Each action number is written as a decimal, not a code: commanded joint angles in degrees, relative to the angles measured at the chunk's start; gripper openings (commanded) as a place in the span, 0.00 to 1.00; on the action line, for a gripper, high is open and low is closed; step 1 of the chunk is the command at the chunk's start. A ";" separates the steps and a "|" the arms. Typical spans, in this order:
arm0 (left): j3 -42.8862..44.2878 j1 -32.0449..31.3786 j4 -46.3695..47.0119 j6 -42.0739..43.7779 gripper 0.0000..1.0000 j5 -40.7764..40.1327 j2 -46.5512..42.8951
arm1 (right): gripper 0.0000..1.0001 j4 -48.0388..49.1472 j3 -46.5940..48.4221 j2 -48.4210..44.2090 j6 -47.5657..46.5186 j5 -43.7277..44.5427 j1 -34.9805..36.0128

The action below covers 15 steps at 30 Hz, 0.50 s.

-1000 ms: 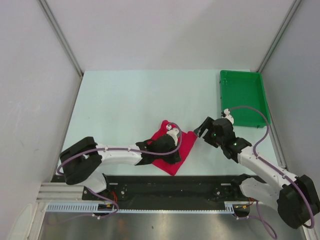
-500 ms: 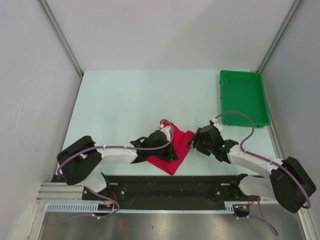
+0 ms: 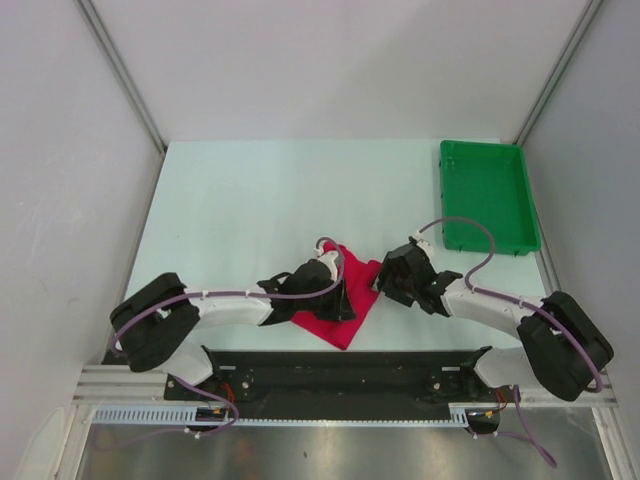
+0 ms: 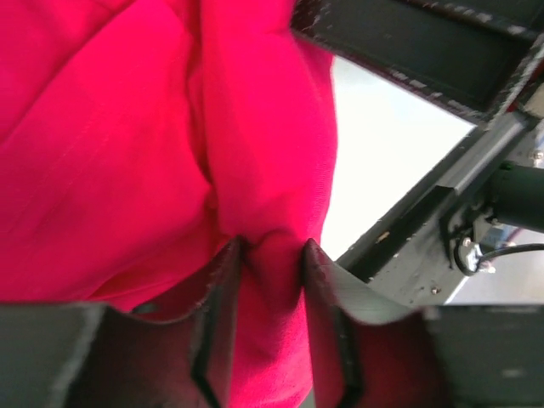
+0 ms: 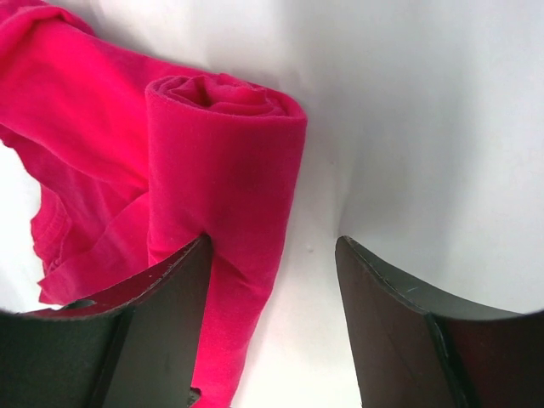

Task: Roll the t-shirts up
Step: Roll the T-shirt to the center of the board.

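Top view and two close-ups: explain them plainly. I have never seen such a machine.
Two white robot arms are bolted to a table. The wide picture looks down from above: left arm, right arm. Each close-up comes from a camera on a wrist. On the table lie a partly rolled red t-shirt and a green tray. A fold of the shirt sits between the left jaws; whether they squeeze it is unclear. The right jaws stand open at the roll's edge, holding nothing.

A robotics lab cell: grey panel walls (image 3: 330, 60) and aluminium posts (image 3: 120, 70) enclose the pale tabletop (image 3: 250, 190); two robot arms (image 3: 235, 306) are bolted to a black rail (image 3: 340, 372) at its near edge.
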 commanded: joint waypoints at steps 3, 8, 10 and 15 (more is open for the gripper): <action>2.51 0.40 -7.54 4.11 0.44 -3.93 -2.45 | 0.67 1.77 3.96 2.43 -0.49 1.52 0.70; 4.18 0.66 -11.15 6.13 0.38 -5.96 -2.98 | 0.67 2.12 5.27 4.01 -0.31 1.61 1.14; 4.62 0.84 -11.94 6.57 0.33 -6.40 -3.16 | 0.67 2.04 5.71 4.27 -0.22 1.70 1.31; 4.88 1.01 -12.65 7.19 0.27 -6.93 -2.72 | 0.68 2.21 7.21 5.41 -0.14 1.88 1.58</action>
